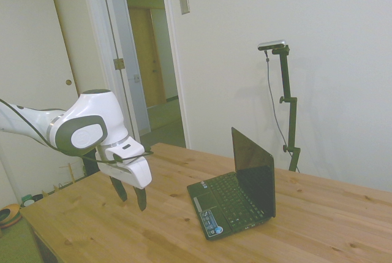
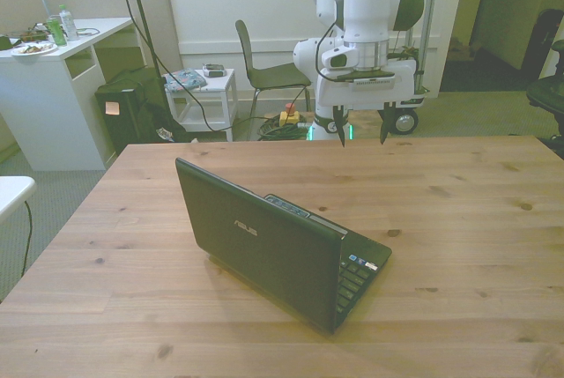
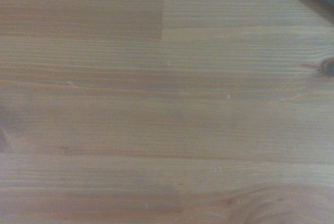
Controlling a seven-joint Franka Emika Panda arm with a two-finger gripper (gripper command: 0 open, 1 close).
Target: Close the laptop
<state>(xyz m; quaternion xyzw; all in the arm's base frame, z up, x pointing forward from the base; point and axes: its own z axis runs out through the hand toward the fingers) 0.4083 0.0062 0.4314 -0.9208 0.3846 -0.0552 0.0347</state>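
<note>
The laptop [image 1: 236,194] is a small black netbook standing open on the wooden table [image 1: 92,226], its screen upright and its keyboard facing the arm. A blue-and-white sticker marks the near palm-rest corner. In the front view the laptop [image 2: 264,241] shows its lid back with a logo. My gripper [image 1: 131,197] hangs above the table to the left of the laptop in the side view, apart from it, open and holding nothing. In the front view the gripper [image 2: 361,129] sits over the table's far edge. The wrist view shows mostly bare wood grain [image 3: 167,109], with an edge of the laptop in the top-right corner.
Behind the table in the front view stand a chair [image 2: 264,70], a small white side table [image 2: 204,87] and a white desk [image 2: 62,61] with a can and plate. In the side view a doorway [image 1: 150,60] opens beyond the table.
</note>
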